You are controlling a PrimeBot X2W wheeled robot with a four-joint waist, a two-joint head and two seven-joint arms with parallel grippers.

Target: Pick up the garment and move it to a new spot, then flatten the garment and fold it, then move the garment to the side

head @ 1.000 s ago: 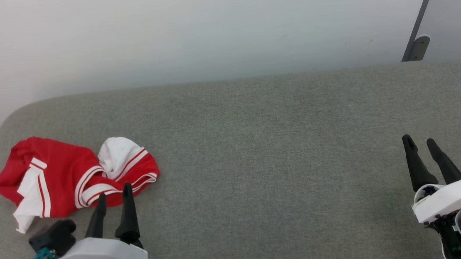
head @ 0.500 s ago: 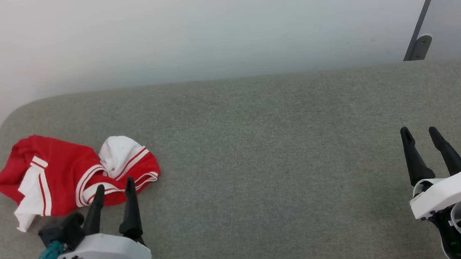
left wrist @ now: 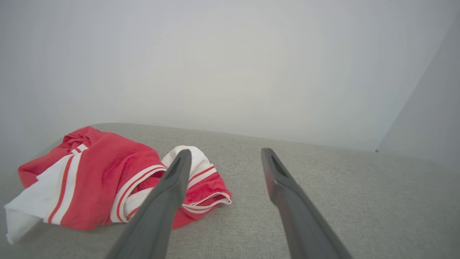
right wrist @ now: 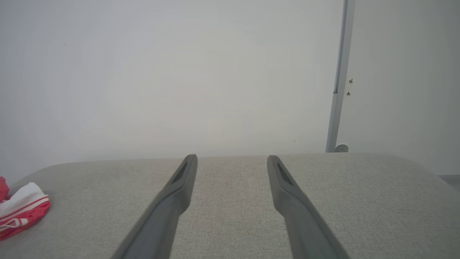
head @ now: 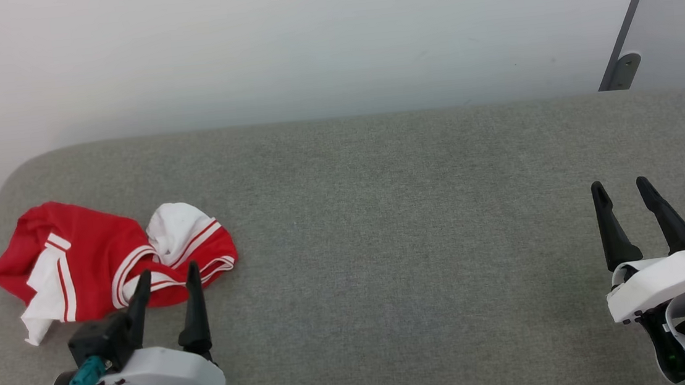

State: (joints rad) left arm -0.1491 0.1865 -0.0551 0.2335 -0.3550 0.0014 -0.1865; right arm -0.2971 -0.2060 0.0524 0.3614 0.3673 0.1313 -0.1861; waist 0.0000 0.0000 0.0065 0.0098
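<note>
Grey upholstery (head: 381, 214) is bearing the crumpled garment (head: 88, 264); left gripper (head: 168, 271) and right gripper (head: 619, 183) are gaping empty; right wrist view is catching its striped edge (right wrist: 22, 209).

You cannot read the garment (head: 85, 264) as it lies: it is bunched on itself, with much of its cloth folded under, and you can't tell sleeve from collar. In the head view the left end effector (head: 168, 270) stands in front of its near edge and covers some striped trim; whether the fingertips (head: 193, 280) touch the cloth cannot be told. The right wrist view cuts the garment at its left edge. The head view's bottom edge cuts both wrists, and the worktop (head: 381, 214) runs out past the right edge, beyond the right end effector (head: 619, 184).
</note>
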